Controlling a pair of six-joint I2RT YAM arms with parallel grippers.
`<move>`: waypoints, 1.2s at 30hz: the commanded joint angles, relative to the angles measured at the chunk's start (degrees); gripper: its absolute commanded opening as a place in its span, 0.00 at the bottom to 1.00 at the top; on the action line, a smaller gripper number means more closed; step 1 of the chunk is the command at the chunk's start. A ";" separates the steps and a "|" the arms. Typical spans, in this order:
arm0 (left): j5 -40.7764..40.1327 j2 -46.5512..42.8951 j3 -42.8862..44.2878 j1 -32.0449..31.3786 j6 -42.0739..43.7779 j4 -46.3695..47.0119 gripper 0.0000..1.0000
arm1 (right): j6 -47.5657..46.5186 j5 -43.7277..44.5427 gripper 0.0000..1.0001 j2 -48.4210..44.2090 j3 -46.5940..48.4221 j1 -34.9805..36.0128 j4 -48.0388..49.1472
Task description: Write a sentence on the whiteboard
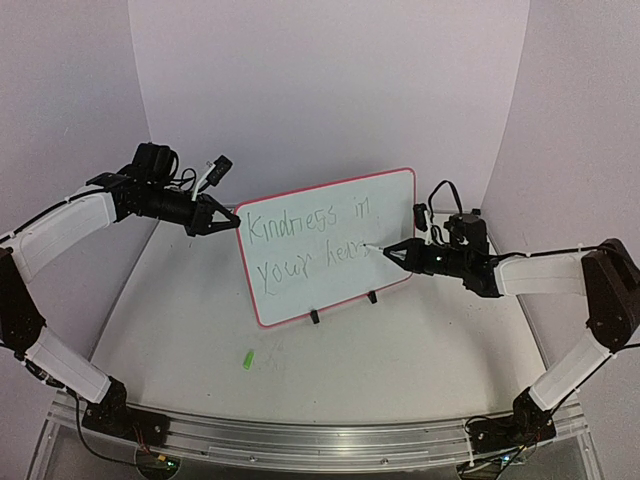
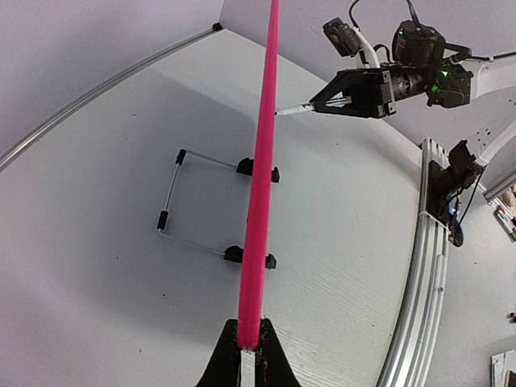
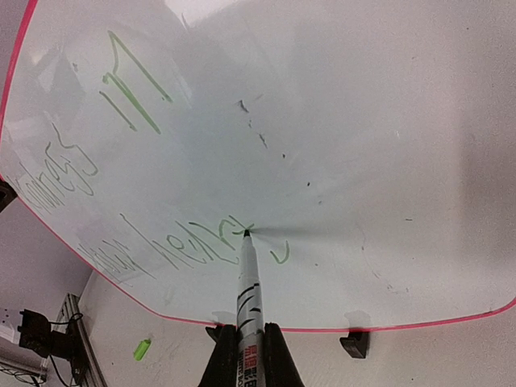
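Pink-red-rimmed white whiteboard [image 1: 395,205] stands at centre frame on the pale desk [image 1: 400,360], its left edge clenched in the left arm's [image 1: 70,225] jaws, apparently to steady it, while the right arm's [image 1: 540,272] jaws grasp a white marker [image 3: 247,278], tip touching the end of the green handwritten sentence [image 1: 290,225].

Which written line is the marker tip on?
The lower line, at its right end; the upper line sits above the marker tip.

whiteboard [image 1: 330,250] on table [image 1: 420,350], cap [image 1: 247,358] before it — marker [image 3: 248,282] tip touching whiteboard
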 commanded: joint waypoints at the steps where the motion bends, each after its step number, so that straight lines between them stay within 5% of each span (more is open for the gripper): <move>1: 0.42 -1.03 0.50 -0.94 0.87 -0.95 0.00 | -0.61 1.11 0.00 0.60 1.97 0.24 1.66; 36: 0.02 -1.13 0.42 -1.04 0.46 -0.86 0.00 | -0.59 -0.49 0.00 -2.63 -2.84 0.23 2.10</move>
